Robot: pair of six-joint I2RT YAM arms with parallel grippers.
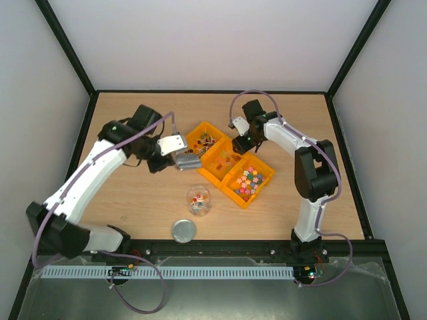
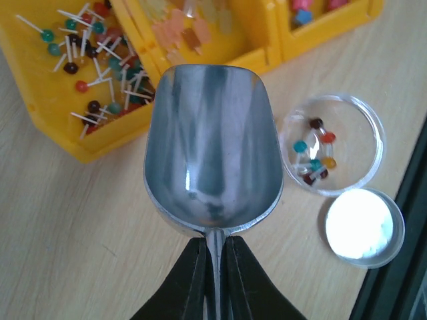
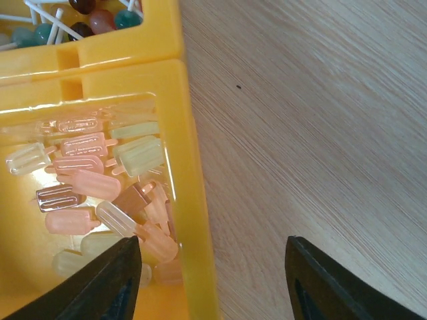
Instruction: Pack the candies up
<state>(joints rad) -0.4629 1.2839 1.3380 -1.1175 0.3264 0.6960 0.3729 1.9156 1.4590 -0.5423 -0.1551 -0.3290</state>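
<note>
Nearest you on the counter [image 1: 133, 207] is a loose lid [image 1: 183, 230]. Just behind it stands the clear jar [image 1: 198, 199], upright, w/ a few candies [image 2: 301, 147] inside. The L arm [image 1: 93, 177] runs from its base at near left up & away, folds at the far side, and its wrist bends back toward centre. The L pincer [image 2: 215, 267] is clamped tight on the thin handle of a metal scoop [image 2: 213, 147], bowl facing up, tip by the near edge of the far bin [image 1: 205, 138]. Most candies lie heaped in that far bin, the end of a diagonal row of 3 yellow bins. The R arm [image 1: 313, 173] rises at near right, forearm reaching far-left, wrist tipped down. The R pincer [image 3: 210, 273] is partway open & holding nothing, fingers [image 3: 113, 280] astride the wall of the mid bin [image 3: 193, 167] of pale popsicle pieces [image 3: 87, 180].
</note>
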